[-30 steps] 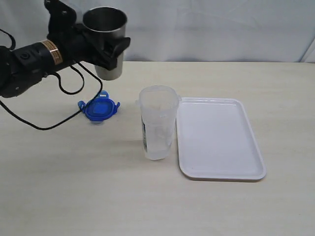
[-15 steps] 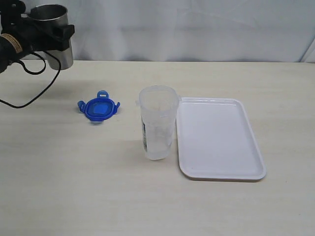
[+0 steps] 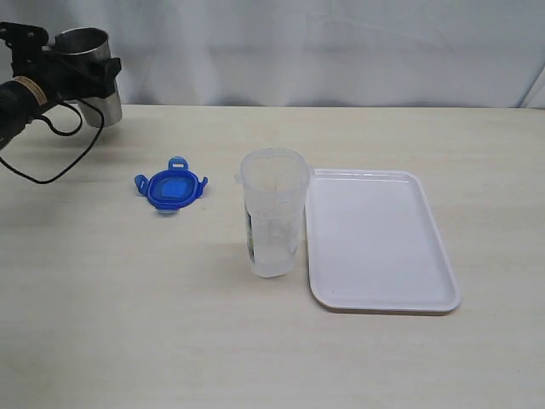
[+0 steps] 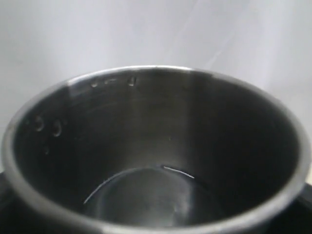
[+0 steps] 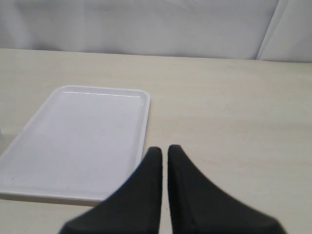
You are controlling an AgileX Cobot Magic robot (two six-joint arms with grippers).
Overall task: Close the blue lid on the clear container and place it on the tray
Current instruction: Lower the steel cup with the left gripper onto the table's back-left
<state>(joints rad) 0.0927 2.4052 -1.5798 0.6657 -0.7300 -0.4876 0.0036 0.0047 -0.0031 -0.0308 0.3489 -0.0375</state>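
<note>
The blue lid (image 3: 171, 187) lies flat on the table, left of the clear container (image 3: 273, 213). That container stands upright and uncovered, right against the left rim of the white tray (image 3: 379, 243). At the far back left, my left gripper (image 3: 83, 68) is shut on a steel cup (image 3: 100, 106), well away from the lid. In the left wrist view the cup's dark inside (image 4: 156, 146) fills the picture. My right gripper (image 5: 165, 148) is shut on nothing, held up in front of the tray (image 5: 78, 136); it does not show in the exterior view.
A black cable (image 3: 60, 166) hangs in a loop from the left arm. A white curtain (image 3: 341, 51) hangs behind the table's back edge.
My left arm has carried the steel cup from above the blue lid to the far back left, then slightly lower. Lid, container and tray have not moved.
</note>
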